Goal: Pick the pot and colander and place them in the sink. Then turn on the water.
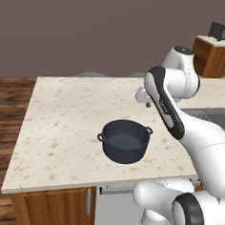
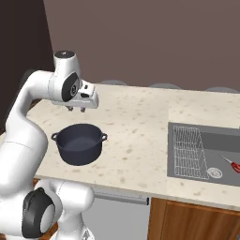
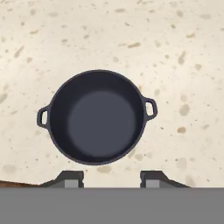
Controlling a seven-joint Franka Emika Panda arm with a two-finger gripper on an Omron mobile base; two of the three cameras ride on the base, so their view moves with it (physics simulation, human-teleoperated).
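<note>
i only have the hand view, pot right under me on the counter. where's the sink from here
Observer: In the right base view the sink is set into the same counter, off to the pot's right.
Operator: anything in it
Observer: A wire rack lies in the near basin, with a red-handled item beside it.
Operator: am i touching the pot
Observer: No, the gripper hangs above the pot's near rim, with clear space between.

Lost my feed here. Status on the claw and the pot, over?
Claw open, empty, hovering high above the near side of the pot. Pot upright on the counter, nothing inside. Nothing between pot and sink.
</note>
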